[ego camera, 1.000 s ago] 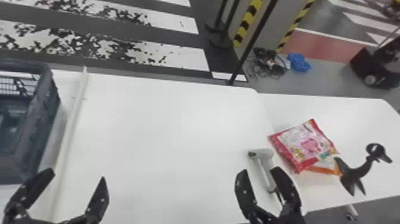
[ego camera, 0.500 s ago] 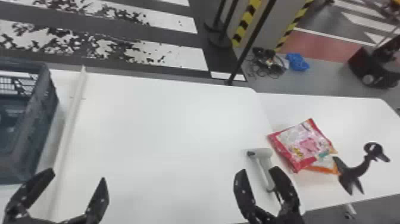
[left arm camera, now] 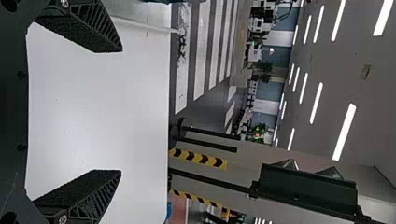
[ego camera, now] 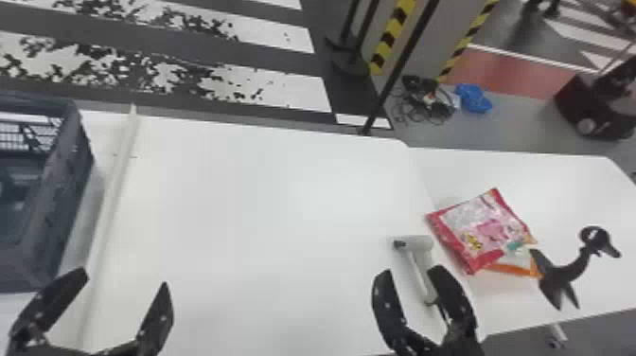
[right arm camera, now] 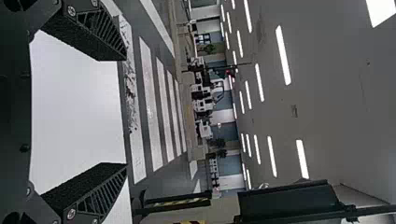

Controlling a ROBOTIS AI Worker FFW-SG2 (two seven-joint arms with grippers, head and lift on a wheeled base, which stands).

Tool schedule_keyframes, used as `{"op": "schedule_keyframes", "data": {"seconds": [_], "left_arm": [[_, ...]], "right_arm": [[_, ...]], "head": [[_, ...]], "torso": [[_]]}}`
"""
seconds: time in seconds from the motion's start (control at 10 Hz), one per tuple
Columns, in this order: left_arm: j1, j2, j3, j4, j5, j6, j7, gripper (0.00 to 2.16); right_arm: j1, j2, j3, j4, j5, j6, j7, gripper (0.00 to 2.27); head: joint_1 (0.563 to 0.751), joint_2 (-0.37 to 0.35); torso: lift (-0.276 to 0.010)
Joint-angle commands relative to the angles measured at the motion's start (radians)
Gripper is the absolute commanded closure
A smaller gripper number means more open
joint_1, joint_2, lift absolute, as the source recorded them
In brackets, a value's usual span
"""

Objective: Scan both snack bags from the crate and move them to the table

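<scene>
- Head view, far left: crate (ego camera: 66,189), open mesh-sided; its floor isn't fully visible.
- Next, white strip (ego camera: 111,199) along that side.
- Left gripper (ego camera: 125,278): fingers spread wide, nothing between them; left wrist view agrees.
- Middle: white table (ego camera: 265,213), flat.
- Right gripper (ego camera: 410,270): fingers apart, no grasp per right wrist view. In head view one finger overlaps the scanner (ego camera: 416,244); contact can't be told. Scanner lies on its side, looks rigid, likely a bit heavier than a bag; best hold is round the handle.
- Right of scanner: both bags on the table, out of the crate. Red-pink bag (ego camera: 482,227) on top, orange-edged bag (ego camera: 520,269) partly under it.
- Handling, judged: light, soft, glossy film, probably slippery; contents may shift or crush, so squeeze gently. If regripping, take the top bag by a gathered fold near its middle; a corner pinch may slip or tear. Lower bag: free the top one first, else both drag.
- Far right: black stand (ego camera: 565,273) close by the bags; mind it. Placing looks done; scanning can't be confirmed.
</scene>
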Motion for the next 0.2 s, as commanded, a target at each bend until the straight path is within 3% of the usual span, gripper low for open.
{"op": "schedule_keyframes", "data": {"seconds": [0.0, 0.1], "left_arm": [[0.001, 0.0, 0.0, 0.002, 0.001, 0.0, 0.0, 0.06], [0.001, 0.0, 0.0, 0.003, -0.001, 0.0, 0.0, 0.06]], "right_arm": [[0.0, 0.0, 0.0, 0.004, 0.0, -0.013, 0.0, 0.12], [0.0, 0.0, 0.0, 0.006, -0.002, -0.013, 0.0, 0.12]], "head": [[0.695, -0.339], [0.695, -0.34]], "torso": [[-0.087], [-0.087]]}}
